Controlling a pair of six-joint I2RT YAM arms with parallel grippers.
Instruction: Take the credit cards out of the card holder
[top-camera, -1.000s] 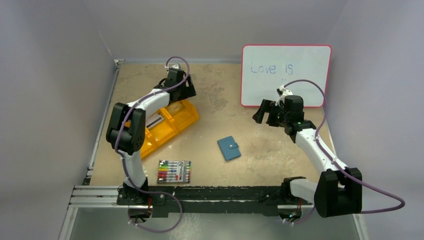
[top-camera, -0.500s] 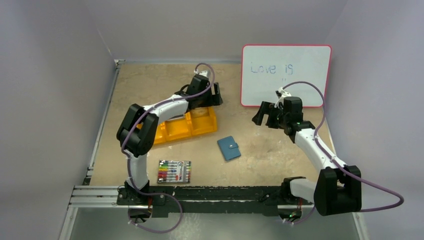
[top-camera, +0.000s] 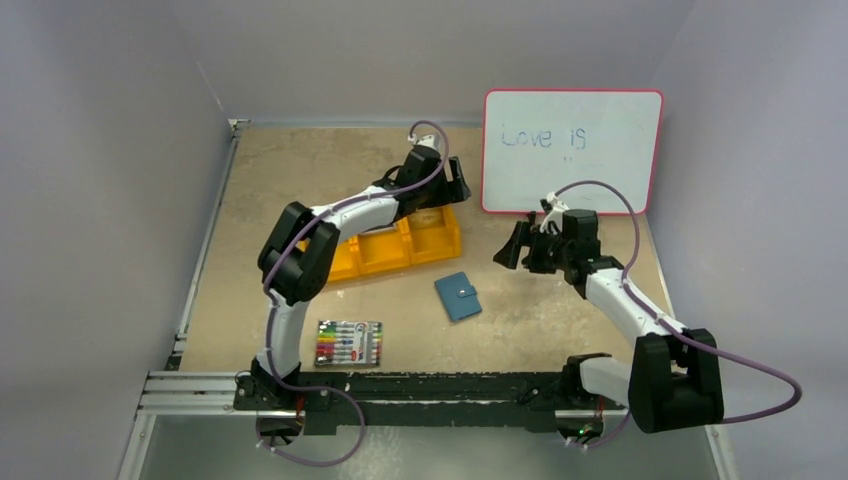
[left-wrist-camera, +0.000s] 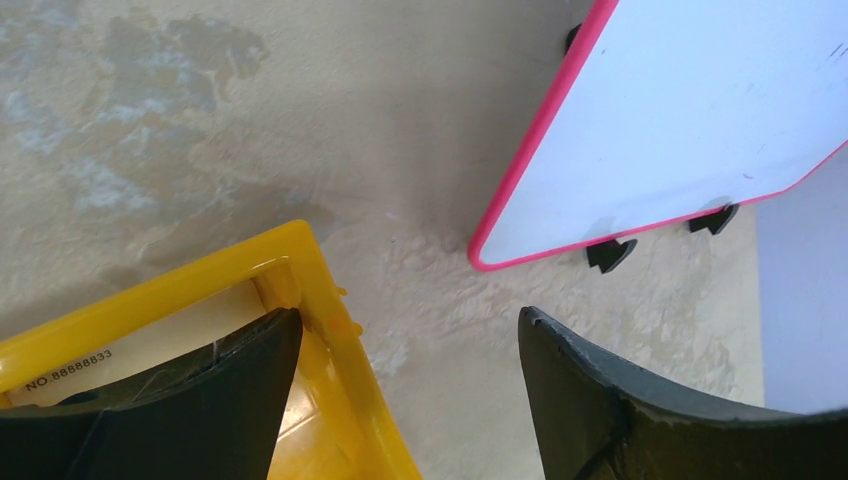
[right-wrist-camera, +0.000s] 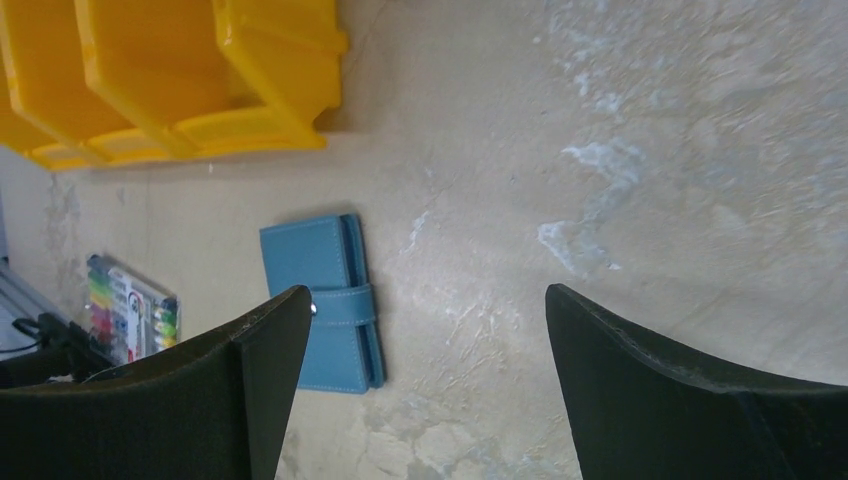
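The card holder (top-camera: 458, 296) is a small teal-blue wallet lying shut on the table, its snap tab fastened. In the right wrist view the card holder (right-wrist-camera: 320, 300) lies partly behind a finger of my right gripper. The credit cards are hidden. My right gripper (top-camera: 512, 248) hovers open up and to the right of the holder, and between the jaws of this right gripper (right-wrist-camera: 425, 290) the holder's edge shows beside bare table. My left gripper (top-camera: 452, 195) is open at the orange bin's right end. That left gripper (left-wrist-camera: 408, 315) straddles the bin's end wall, with one finger (left-wrist-camera: 200, 400) inside the bin.
The orange three-compartment bin (top-camera: 385, 255) lies just behind and left of the holder. Near the front edge lies a pack of coloured markers (top-camera: 348, 342). A pink-framed whiteboard (top-camera: 570, 150) stands at the back right, close to both grippers. Grey walls enclose the table.
My left arm has swung right and dragged the orange bin from the left side toward the middle. My right gripper has come down and left toward the card holder, its jaws a little narrower.
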